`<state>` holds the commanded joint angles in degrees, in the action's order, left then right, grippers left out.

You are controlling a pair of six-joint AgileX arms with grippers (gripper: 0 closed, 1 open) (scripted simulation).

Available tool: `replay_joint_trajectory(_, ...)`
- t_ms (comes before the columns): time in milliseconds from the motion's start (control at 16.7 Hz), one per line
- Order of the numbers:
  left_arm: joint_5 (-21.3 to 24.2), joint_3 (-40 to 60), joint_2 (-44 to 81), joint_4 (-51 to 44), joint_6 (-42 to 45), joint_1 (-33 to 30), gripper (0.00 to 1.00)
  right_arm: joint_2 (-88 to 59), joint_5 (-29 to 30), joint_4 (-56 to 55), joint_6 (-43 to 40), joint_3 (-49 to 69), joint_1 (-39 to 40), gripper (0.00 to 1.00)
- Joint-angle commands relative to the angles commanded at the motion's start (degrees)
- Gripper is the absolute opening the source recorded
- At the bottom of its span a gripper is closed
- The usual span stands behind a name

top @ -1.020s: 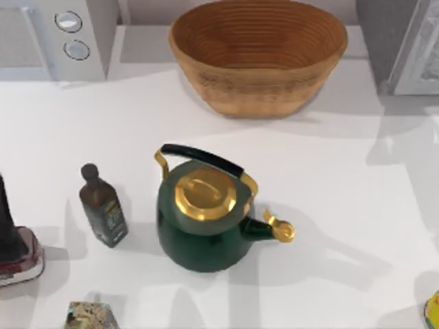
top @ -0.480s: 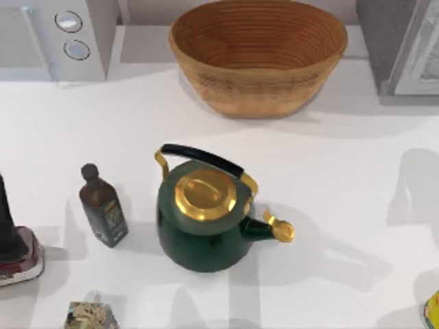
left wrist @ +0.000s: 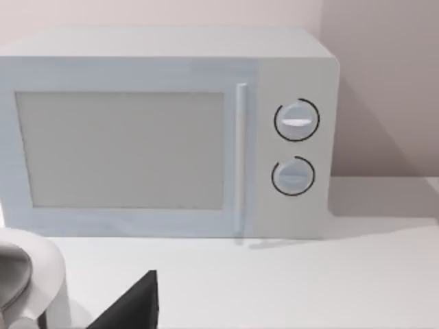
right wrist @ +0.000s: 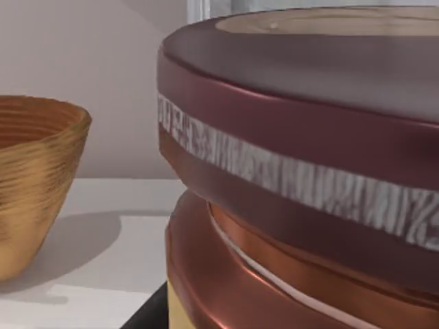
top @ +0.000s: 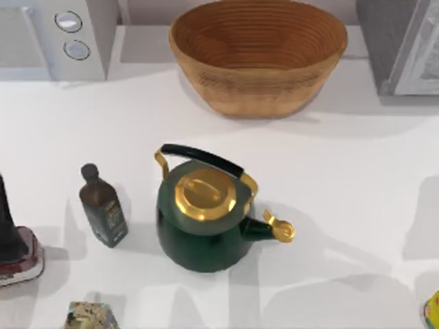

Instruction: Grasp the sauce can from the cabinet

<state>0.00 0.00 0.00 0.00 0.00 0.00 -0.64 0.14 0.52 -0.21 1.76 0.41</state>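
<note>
The sauce can (right wrist: 302, 171) sits right up against the right wrist camera. It has a maroon rim, a pale streaked band under it, coppery rings lower down and a strip of tan at its foot. The can looks tilted in that view. The basket (right wrist: 34, 178) stands farther off beside it on the white table (right wrist: 110, 274), and a pale upright post (right wrist: 197, 9) rises behind the can's top. Whether the right gripper is clenched on the can or released, I cannot tell.

In the top view a green kettle (top: 202, 233) with a gold lid stands at the centre, its spout pointing to 4 o'clock. The basket is at 12 o'clock, well apart from it. The microwave (top: 89, 34) is at 10 o'clock in the far corner, and the cabinet (top: 405, 48) is at 2 o'clock. A dark bottle (top: 103, 205) stands upright at 9 o'clock, near the kettle but not touching it. A maroon-and-white thing (top: 19, 257) lies at 8 o'clock on the table's edge, a patterned box (top: 92, 317) at 7 o'clock, and a yellow scrap (top: 432, 310) at 4 o'clock.

The left wrist camera faces the microwave's door and two dials, with a dark wedge (left wrist: 130, 308) and a pale round thing (left wrist: 31, 274) close by. I cannot tell the left gripper's state either.
</note>
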Motion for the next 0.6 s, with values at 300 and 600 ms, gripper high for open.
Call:
replay_joint_trajectory(300,0.0,0.0,0.0,0.0,0.0,0.0,1.00,0.6,-0.1,-0.5,0.2,-1.8,-0.4,0.00)
replay_joint_trajectory(600,0.0,0.0,0.0,0.0,0.0,0.0,1.00,-3.2,-2.0,-3.8,0.3,-1.4,-1.0,0.00)
